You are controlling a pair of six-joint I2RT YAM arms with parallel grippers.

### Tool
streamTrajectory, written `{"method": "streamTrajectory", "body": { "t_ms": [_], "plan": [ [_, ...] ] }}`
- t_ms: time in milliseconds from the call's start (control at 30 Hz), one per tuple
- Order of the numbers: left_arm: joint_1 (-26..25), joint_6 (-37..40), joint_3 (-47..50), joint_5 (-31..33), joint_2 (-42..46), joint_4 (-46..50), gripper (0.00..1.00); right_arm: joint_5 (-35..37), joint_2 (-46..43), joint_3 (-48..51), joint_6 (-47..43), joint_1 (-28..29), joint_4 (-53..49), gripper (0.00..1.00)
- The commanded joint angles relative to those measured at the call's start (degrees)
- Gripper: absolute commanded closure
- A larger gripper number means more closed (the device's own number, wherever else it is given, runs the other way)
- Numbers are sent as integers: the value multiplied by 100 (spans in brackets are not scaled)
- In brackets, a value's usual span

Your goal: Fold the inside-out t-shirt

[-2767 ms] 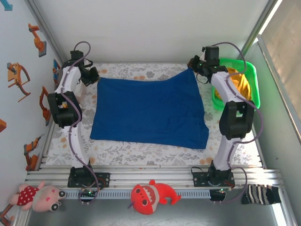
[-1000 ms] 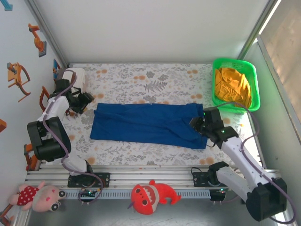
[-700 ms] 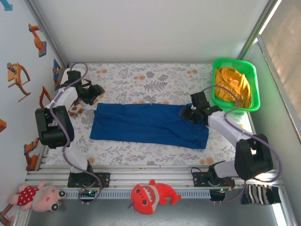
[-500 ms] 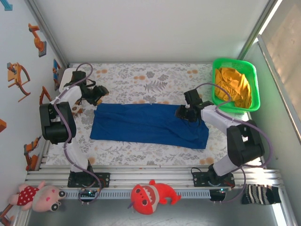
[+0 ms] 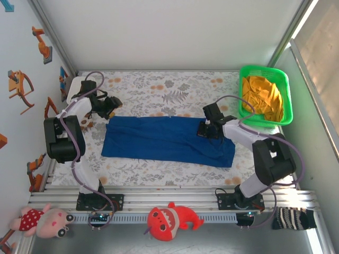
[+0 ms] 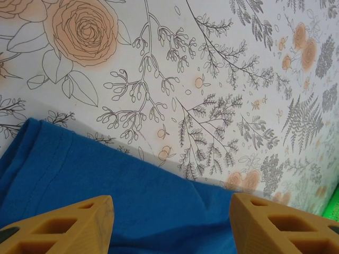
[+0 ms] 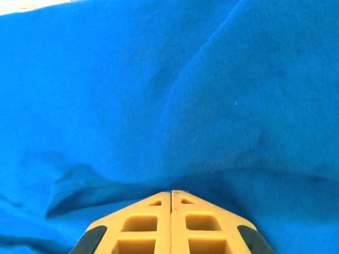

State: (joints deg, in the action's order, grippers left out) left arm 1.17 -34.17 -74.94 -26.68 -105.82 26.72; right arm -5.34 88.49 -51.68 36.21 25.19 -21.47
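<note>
Inside-out t-shirt [image 5: 167, 138] lying flat, left hand [image 6: 169, 206] wide apart, right hand [image 7: 170, 193] closed, touching it

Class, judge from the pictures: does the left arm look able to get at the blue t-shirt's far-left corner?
Probably yes: the left gripper hangs open right by that corner of the t-shirt, and nothing lies between it and the cloth.

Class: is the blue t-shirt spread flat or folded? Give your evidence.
Folded. The t-shirt lies as a long narrow band across the table, with an upper layer's edge crossing it near its right end.
</note>
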Motion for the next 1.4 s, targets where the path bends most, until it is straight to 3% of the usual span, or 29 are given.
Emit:
{"method": "streamTrajectory", "body": {
  "t_ms": [0, 133, 400, 433, 467, 533, 633, 833, 967, 1067, 1200, 1300, 1333, 1367],
  "plan": [
    [7, -28, 139, -114, 329, 2, 42, 128, -661, 141, 213, 236, -184, 100],
    [8, -13, 293, -132, 464, -28, 42, 345, -1051, 424, 622, 705, -208, 100],
    [6, 7, 463, -121, 558, -35, 42, 832, -1080, 819, 1847, 2389, 74, 100],
    [6, 11, 462, -119, 561, -26, 42, 809, -1039, 782, 1951, 2597, 59, 96],
    [6, 16, 463, -114, 558, -10, 42, 790, -1027, 724, 1956, 2794, 4, 82],
    [6, 35, 449, -127, 580, 14, 42, 1014, -1167, 610, 1926, 3019, -328, 68],
    [15, 56, 417, -126, 606, 44, 42, 1704, -1688, 648, 1865, 2918, -913, 58],
    [15, 59, 427, -162, 609, 61, 42, 2121, -2194, 849, 1525, 1868, -1650, 53],
    [15, 52, 446, -180, 637, 61, 42, 1961, -2155, 1143, 1211, 1070, -1603, 48],
    [15, 71, 436, -184, 647, 88, 42, 1775, -1902, 1228, 1021, 794, -1413, 48],
    [15, 86, 445, -167, 664, 121, 42, 1688, -1360, 1244, 907, 692, -1179, 53],
    [56, 151, 468, -95, 705, 212, 42, 1550, -1249, 1304, 888, 680, -1011, 92],
    [79, 172, 486, -56, 734, 256, 42, 1491, -1327, 1344, 897, 685, -984, 100],
    [111, 197, 509, -12, 771, 301, 42, 1438, -1459, 1397, 918, 676, -980, 100]
  ]
}}
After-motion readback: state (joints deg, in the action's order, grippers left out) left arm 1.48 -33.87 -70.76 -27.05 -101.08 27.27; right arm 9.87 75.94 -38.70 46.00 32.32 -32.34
